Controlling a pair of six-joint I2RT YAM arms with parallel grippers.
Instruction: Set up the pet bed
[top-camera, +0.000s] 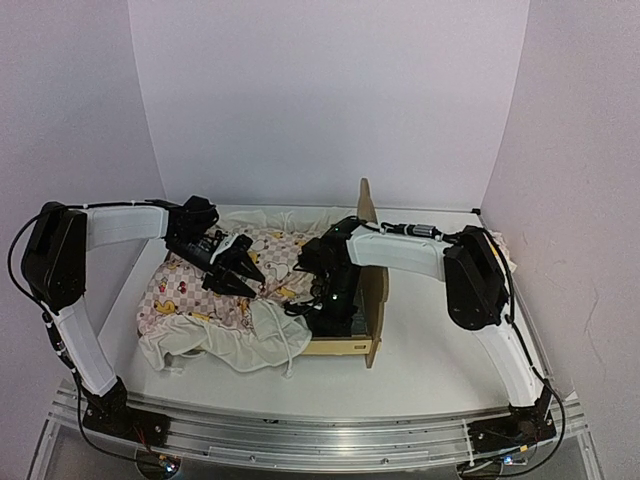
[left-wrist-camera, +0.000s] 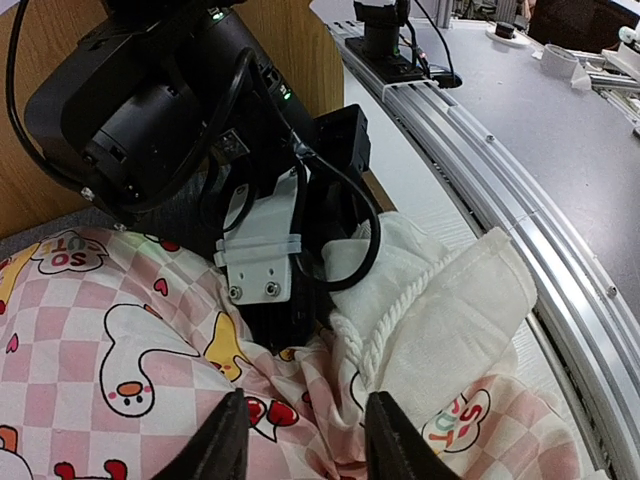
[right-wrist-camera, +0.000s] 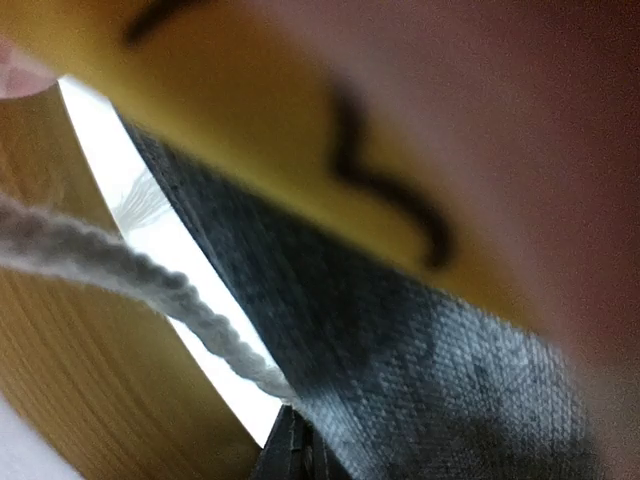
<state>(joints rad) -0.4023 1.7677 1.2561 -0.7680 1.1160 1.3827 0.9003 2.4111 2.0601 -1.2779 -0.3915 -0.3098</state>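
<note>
I judge the job barely half done: the pet bed sits mid-table, the quilt mostly heaped left of it, my left gripper open above the quilt, my right gripper shut at the bed's base.

Item count, work surface:

- Light-wood rectangular pet bed frame with dark grey fabric base: one.
- Pink checked quilt with yellow ducks and cream ruffle: one.
- White twisted cord (lying along the ruffle edge): one visible.
- Black-and-white robot arms: two, left arm and right arm.
- Black two-finger grippers: two, left gripper and right gripper.
</note>
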